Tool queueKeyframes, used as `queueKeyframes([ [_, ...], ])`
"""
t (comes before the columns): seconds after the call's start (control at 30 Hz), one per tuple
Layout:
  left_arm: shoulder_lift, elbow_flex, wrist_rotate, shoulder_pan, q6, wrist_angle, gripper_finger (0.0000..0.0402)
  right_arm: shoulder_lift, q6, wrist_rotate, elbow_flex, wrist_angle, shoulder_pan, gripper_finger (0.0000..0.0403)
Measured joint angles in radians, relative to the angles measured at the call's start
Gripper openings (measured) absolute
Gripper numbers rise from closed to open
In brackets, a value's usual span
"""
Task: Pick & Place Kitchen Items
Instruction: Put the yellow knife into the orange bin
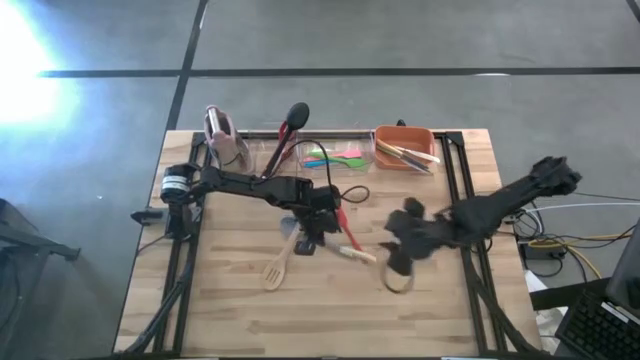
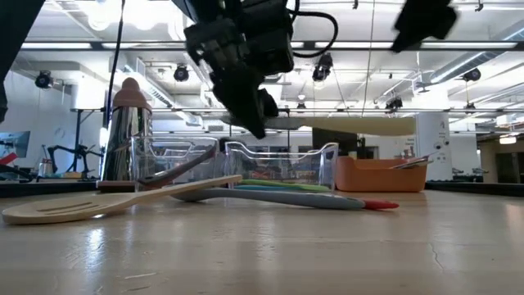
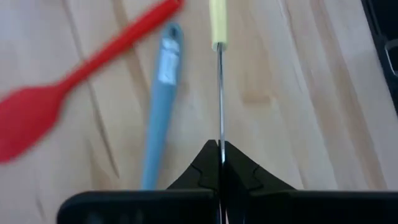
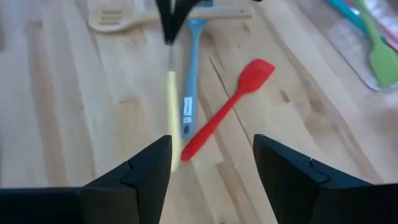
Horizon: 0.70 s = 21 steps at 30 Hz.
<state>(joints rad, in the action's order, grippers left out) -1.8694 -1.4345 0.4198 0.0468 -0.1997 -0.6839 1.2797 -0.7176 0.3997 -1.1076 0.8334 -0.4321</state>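
The left gripper (image 3: 221, 163) is clamped on the blade of a pale-handled knife (image 3: 218, 25), holding it level above the middle of the table (image 1: 430, 310) (the handle points toward the right arm). The right gripper (image 4: 211, 165) hangs just beyond the handle's end with its fingers (image 4: 146, 168) spread apart, gripping nothing. Below the knife lie a red spatula (image 4: 227, 109) and a blue spatula (image 4: 189, 81), their handle ends close together, and a wooden spatula (image 1: 277, 266) rests on their left. More utensils sit in the clear bin (image 1: 368, 148) and the orange bin (image 1: 420, 133) at the far edge.
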Motion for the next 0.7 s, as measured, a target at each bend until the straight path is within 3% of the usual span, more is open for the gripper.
queueKeyframes([
  [0.3, 0.006, 0.101, 0.069, 0.042, 0.090, 0.341, 0.0002, -0.227, -0.326, 0.321, 0.220, -0.002, -0.255, 0.0215],
  [0.53, 0.044, 0.191, 0.125, 0.070, 0.149, 0.565, 0.0002, -0.294, -0.487, 0.413, 0.331, -0.003, -0.358, 0.0215],
  [0.7, 0.110, 0.291, 0.164, 0.097, 0.188, 0.772, 0.0002, -0.284, -0.512, 0.441, 0.355, -0.019, -0.376, 0.0215],
])
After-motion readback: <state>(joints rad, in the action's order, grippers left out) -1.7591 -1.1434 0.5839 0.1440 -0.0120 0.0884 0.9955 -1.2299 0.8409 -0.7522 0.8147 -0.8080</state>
